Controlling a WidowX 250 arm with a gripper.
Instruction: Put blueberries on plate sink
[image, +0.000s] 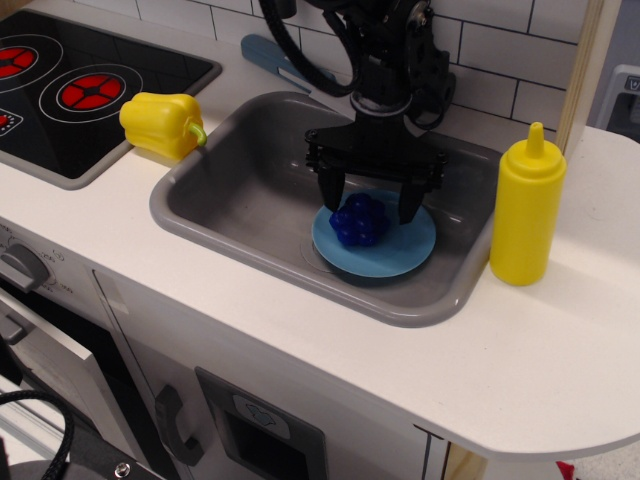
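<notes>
The blueberries (360, 224), a dark-blue bumpy clump, rest on the light-blue plate (400, 252), towards its left side. The plate lies on the floor of the grey sink (235, 205), at its right end. My gripper (371, 205) hangs straight down over the clump with its black fingers (332, 192) spread wide on either side of it. The jaws are open and stand clear of the berries. The arm's body hides the back of the sink.
A yellow pepper (162, 124) lies on the counter at the sink's left rim, beside the black stovetop (80, 85). A yellow squeeze bottle (526, 208) stands just right of the sink. A blue utensil (272, 53) lies behind the sink by the tiled wall.
</notes>
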